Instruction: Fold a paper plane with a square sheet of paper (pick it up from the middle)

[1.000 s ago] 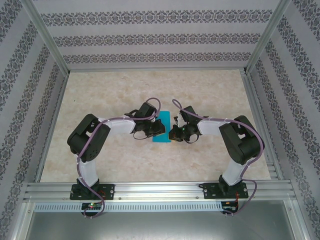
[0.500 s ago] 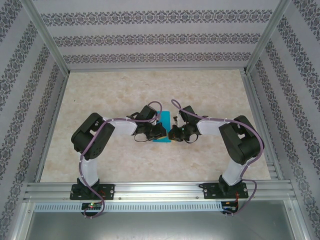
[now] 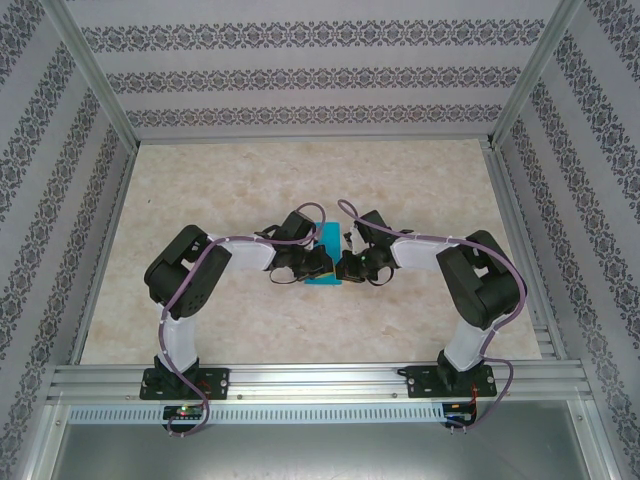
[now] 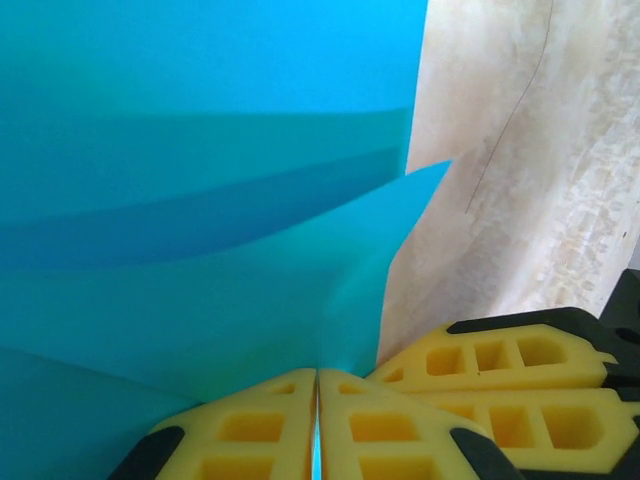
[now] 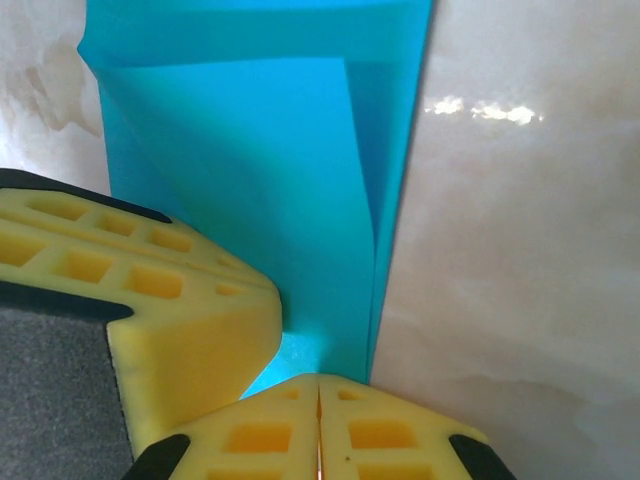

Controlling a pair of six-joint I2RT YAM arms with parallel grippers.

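I see the left gripper [image 4: 317, 400] pinching the folded teal paper sheet [image 4: 200, 200] at the middle of the table [image 5: 520, 250] — the right gripper [image 5: 320, 395], jaws closed together, has its tips against the sheet's edge.

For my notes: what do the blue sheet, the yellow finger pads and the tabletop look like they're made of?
Blue sheet: thin paper, matte; it holds sharp creases and overlapping layers show through darker. Yellow finger pads: probably moulded plastic or rubber, matte, with recessed cells. Tabletop: marble-patterned, glossy, with bright reflections; likely laminate, though stone can't be ruled out.
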